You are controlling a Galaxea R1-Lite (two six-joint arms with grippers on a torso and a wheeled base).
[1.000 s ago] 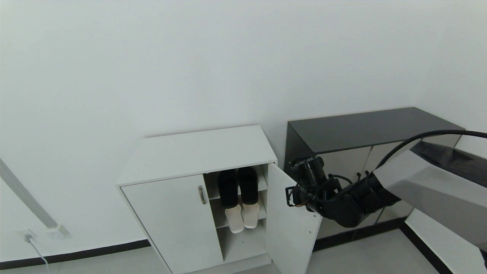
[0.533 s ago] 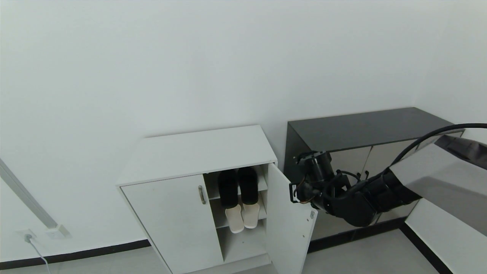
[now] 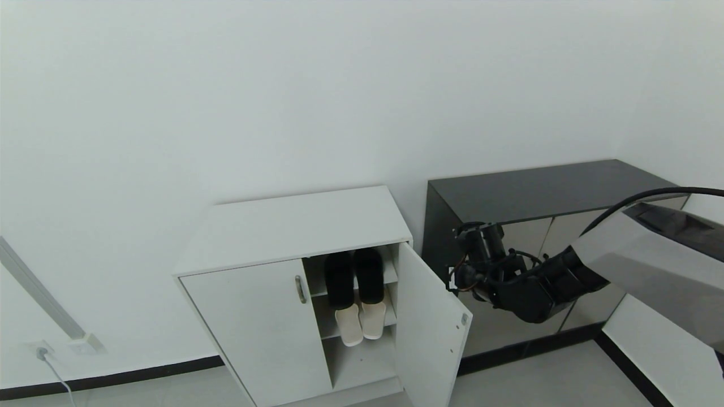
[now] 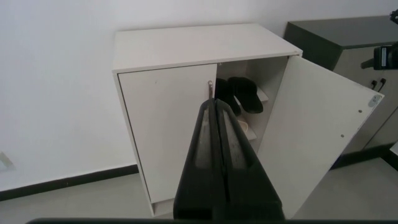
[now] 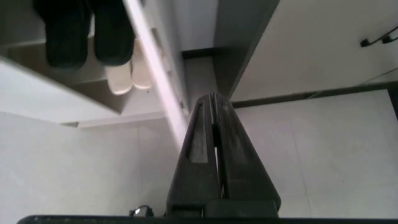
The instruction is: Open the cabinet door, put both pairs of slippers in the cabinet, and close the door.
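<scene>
- The right gripper's (image 5: pixel 214 99) 2 fingers were pressed flat together with nothing between them; its tip sat just beside the edge of the open door (image 3: pixel 430 328), on the door's outer side; whether it touched the panel could not be told.
- In the head view that gripper hung between the open door and the dark sideboard (image 3: pixel 537 189), up near the door's top corner.
- The left gripper's (image 4: pixel 214 102) fingers were likewise closed on nothing; it was held well apart from the cabinet (image 3: pixel 294 226), aimed roughly at the seam between the 2 doors.
- Both pairs were inside: the black slippers (image 3: pixel 353 274) lay on the upper shelf and the white slippers (image 3: pixel 359 322) on the shelf below, their near ends seeming to poke past the shelf front.
- The left door (image 3: pixel 254 322) was shut, its handle (image 3: pixel 300 289) at the inner edge; the right door stood swung well out.
- Judged step: only closing the door remained, by a push on its outer face.
- Risks:
  - the narrow closed tip could skid along the smooth panel or slip past its edge, because it bore on a small spot;
  - the white pair's overhang could stop the door short or get shoved askew;
  - the arm had little room beside the sideboard, so a wide swing could knock it;
  - a hard push could make the door bounce back ajar.
</scene>
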